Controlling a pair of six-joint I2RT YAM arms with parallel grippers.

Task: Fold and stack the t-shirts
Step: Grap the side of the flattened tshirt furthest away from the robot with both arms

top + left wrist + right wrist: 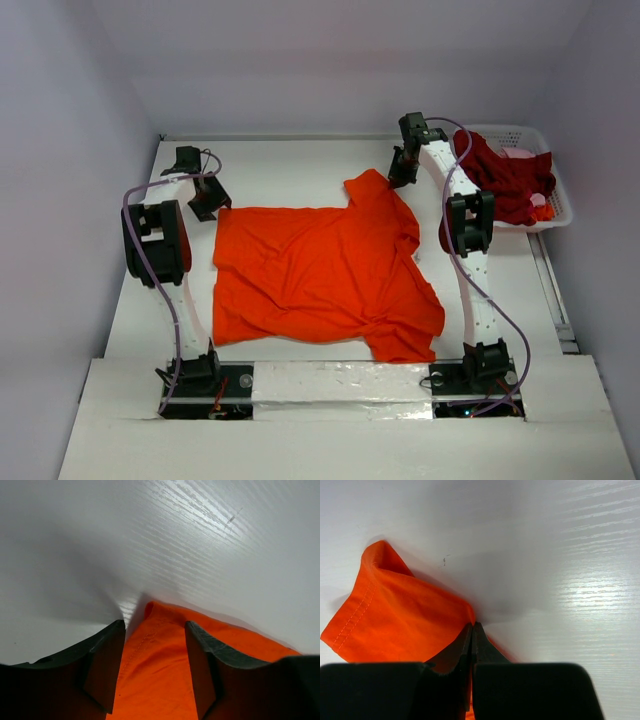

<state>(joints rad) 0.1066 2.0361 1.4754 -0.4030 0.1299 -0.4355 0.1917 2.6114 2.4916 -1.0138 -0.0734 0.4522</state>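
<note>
At the near edge of the bench (290, 165) the two arms are fixed side by side. Just beyond their bases the orange shirt (320, 270) lies spread on the bench, mostly flat but with wrinkles, and its near right corner is bunched a little. One short sleeve sticks out at the far right side of the shirt. At the far left corner of the shirt the left end effector (208, 200) is low over the bench. In the left wrist view its two fingers (102, 665) stand partly apart, one on each side of the shirt corner, and the orange cloth lies in the gap between them; they are not pressed together on it. At the far right sleeve the right end effector (403, 172) points down, and the right wrist view shows its fingers closed tight together, pinching the edge of the orange cloth, while the hemmed sleeve lies to the left of them. Farther right, at the far corner of the bench, a white basket (562, 212) holds the dark red shirt (505, 180), crumpled, and a bit of pink cloth (520, 152) shows behind it.
</note>
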